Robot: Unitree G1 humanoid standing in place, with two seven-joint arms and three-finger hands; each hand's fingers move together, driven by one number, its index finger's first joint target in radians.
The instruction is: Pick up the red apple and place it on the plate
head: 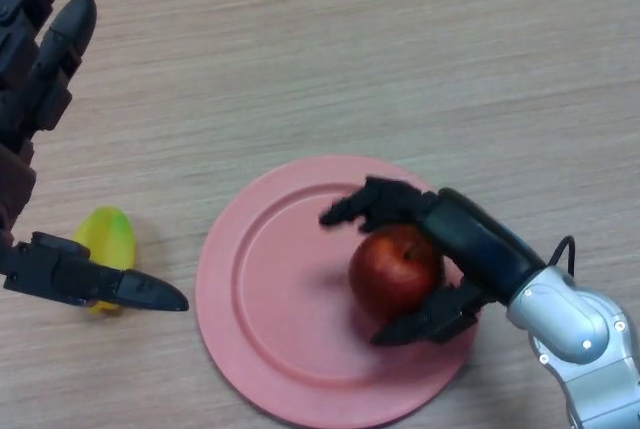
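Red apple (393,267) sits on the pink plate (262,299), right of centre. Round, no clear long axis; stem dimple faces up toward the camera. Right hand (452,249) curled round the apple, fingers above it, thumb below. Left hand (40,79) at view's left, fingers straight, holding nothing, thumb partly covering a yellow-green fruit (105,239). Pale wood-grain desk (350,49); room not visible.

Red apple (395,271), pink plate (262,294), yellow-green fruit (105,239), black hands, pale wood-grain table (350,59).
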